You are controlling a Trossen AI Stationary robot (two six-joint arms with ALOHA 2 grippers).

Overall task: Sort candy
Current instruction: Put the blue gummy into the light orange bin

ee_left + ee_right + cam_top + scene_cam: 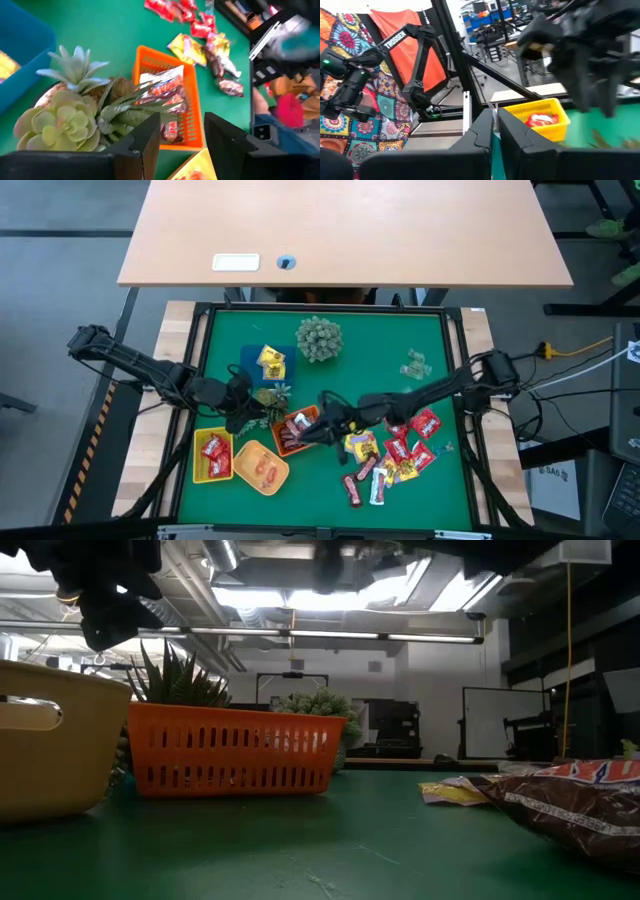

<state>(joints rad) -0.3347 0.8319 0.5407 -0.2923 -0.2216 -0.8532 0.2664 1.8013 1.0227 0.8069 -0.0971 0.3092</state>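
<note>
Candy lies in a loose pile [392, 452] on the green mat: red and yellow packets and dark brown bars. A few clear pieces [415, 363] lie apart toward the far right. More bars lie in the orange basket [298, 430], red packets in the yellow tray [213, 457], and yellow packets in the blue tray [268, 362]. My right gripper [325, 423] hovers level over the orange basket's right side, fingers shut [495, 125] with only a slit between them. My left gripper [240, 395] is open [182, 135], just left of a potted succulent [75, 112].
A spiky pale green plant ball [318, 338] stands at the far middle of the mat. An oblong orange-yellow dish [262, 468] with orange packets sits near the yellow tray. Black rails [458, 380] frame the mat. The succulent stands tight between the blue tray and the orange basket [165, 105].
</note>
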